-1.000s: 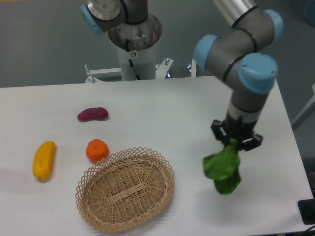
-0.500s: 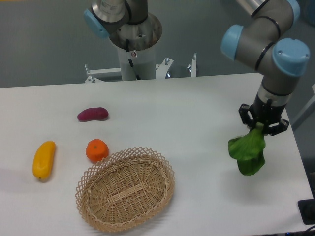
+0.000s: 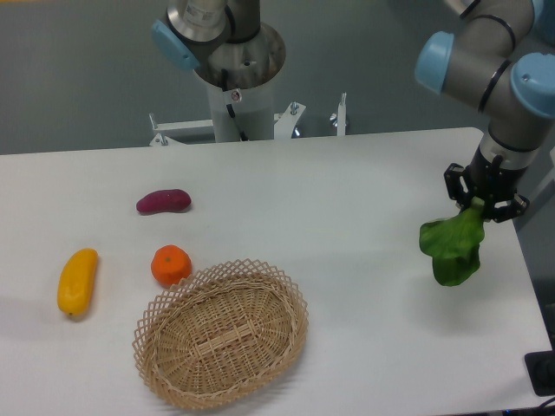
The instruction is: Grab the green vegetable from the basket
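The green vegetable (image 3: pixel 453 247) hangs in the air over the table's right side, leaves down, with my gripper (image 3: pixel 482 204) shut on its stem end. The tan wicker basket (image 3: pixel 221 333) lies far to the left at the front of the table, and nothing shows inside it. The gripper's fingertips are partly hidden by the stem.
A yellow oblong fruit (image 3: pixel 77 281) lies at the front left, an orange (image 3: pixel 171 264) beside the basket's rim, and a purple sweet potato (image 3: pixel 163 201) further back. The arm's base column (image 3: pixel 238 82) stands behind the table. The table's right edge is close under the vegetable.
The gripper has carried the green vegetable to the right and a little toward the back of the table, further away from the basket. The other produce has stayed in place.
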You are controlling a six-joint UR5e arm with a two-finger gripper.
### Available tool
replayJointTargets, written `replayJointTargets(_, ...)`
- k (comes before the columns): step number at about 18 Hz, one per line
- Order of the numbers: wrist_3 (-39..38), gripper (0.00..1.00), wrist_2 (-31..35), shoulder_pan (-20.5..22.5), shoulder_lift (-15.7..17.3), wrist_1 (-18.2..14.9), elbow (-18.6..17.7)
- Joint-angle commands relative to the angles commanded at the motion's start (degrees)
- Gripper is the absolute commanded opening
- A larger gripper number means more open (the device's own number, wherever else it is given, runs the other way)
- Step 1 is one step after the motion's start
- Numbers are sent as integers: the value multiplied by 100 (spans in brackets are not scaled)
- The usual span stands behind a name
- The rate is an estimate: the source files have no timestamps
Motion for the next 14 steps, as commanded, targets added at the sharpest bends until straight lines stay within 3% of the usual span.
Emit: replayJointTargets(14, 0, 16, 52, -9, -70, 9, 88)
